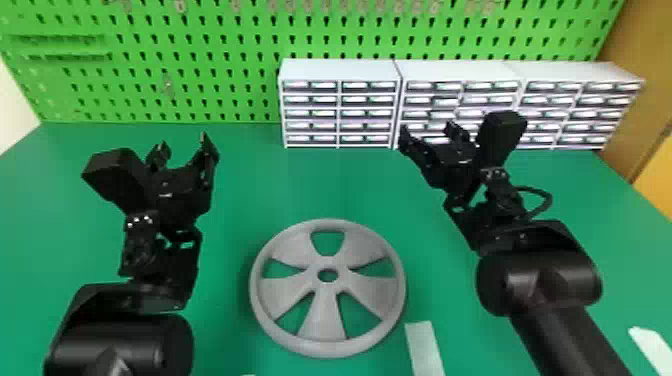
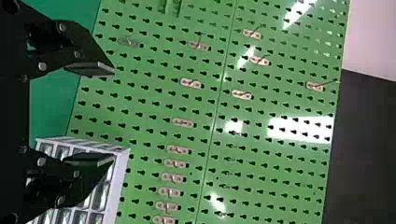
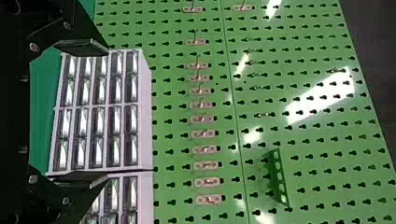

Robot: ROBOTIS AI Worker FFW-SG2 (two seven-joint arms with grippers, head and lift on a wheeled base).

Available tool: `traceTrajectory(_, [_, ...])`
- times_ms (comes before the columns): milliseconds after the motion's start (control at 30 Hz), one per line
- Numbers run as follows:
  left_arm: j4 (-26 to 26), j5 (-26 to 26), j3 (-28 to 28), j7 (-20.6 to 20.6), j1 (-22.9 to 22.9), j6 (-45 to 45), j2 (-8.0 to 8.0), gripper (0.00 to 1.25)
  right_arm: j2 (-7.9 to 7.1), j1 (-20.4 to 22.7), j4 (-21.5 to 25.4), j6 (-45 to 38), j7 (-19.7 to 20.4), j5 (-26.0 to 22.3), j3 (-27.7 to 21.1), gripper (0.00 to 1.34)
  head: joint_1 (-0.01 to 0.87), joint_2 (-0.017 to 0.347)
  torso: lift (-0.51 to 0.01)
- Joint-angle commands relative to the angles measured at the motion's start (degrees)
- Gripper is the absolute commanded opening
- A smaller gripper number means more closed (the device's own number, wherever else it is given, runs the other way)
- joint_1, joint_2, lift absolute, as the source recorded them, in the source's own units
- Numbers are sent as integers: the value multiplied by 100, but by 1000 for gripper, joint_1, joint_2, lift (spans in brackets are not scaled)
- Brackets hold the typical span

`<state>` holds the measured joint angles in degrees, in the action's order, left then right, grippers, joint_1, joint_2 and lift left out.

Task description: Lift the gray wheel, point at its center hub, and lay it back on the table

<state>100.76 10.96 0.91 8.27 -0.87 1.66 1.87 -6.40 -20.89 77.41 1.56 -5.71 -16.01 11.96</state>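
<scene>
The gray wheel (image 1: 321, 312) lies flat on the green worktop (image 1: 240, 185), and the left pincer (image 1: 183, 142) and right pincer (image 1: 428, 130) are both wide and empty, so if just one grabs its rim (image 1: 325, 349), the gray wheel might tip and drop.

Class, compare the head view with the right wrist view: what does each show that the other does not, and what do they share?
Head view, not right wrist view: the gray wheel lying on the table, a pale strip beside it, and the left gripper.
Right wrist view, not head view: white glare on the pegboard and a dark area past its edge.
Both: green pegboard, white drawer cabinets, green table, right gripper.
</scene>
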Motion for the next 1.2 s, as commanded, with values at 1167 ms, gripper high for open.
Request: traceTrajectory(1167, [-197,-6,-21,-141,-27,62,-37,741,-55,41,20,2,44,248,122,996,692,48,-96])
